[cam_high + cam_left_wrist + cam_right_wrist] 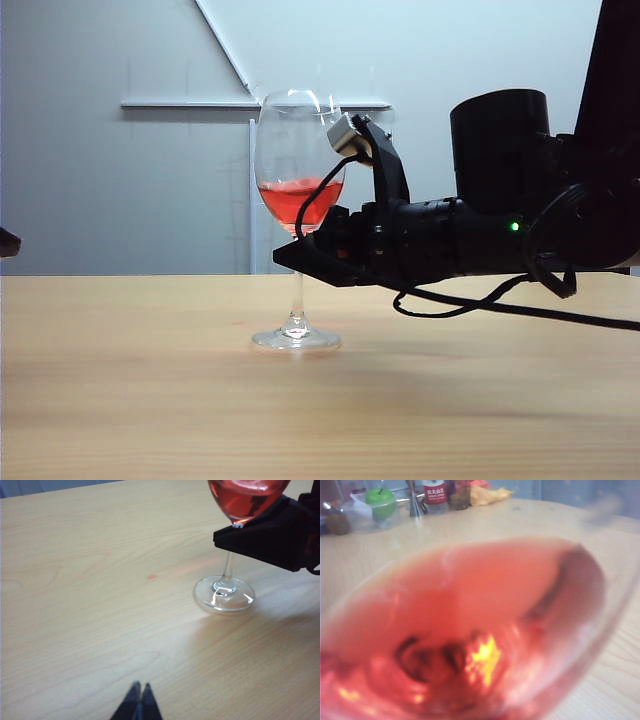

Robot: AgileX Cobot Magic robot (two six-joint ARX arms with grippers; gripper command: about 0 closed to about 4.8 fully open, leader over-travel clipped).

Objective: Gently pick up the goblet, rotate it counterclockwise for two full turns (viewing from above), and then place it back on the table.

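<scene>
On worktop (120, 400), goblet (297, 190) upright at centre; right claw (300, 252) from 3 o'clock clamped on its stem. Left claw (139, 692) closed, well apart.

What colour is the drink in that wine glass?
Red, slightly pinkish liquid in the goblet; clearest in the exterior view.

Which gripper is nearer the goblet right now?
Right. The right gripper is shut on the goblet at the stem just under the bowl; the left gripper, fingers together, hovers well away from its foot.
</scene>
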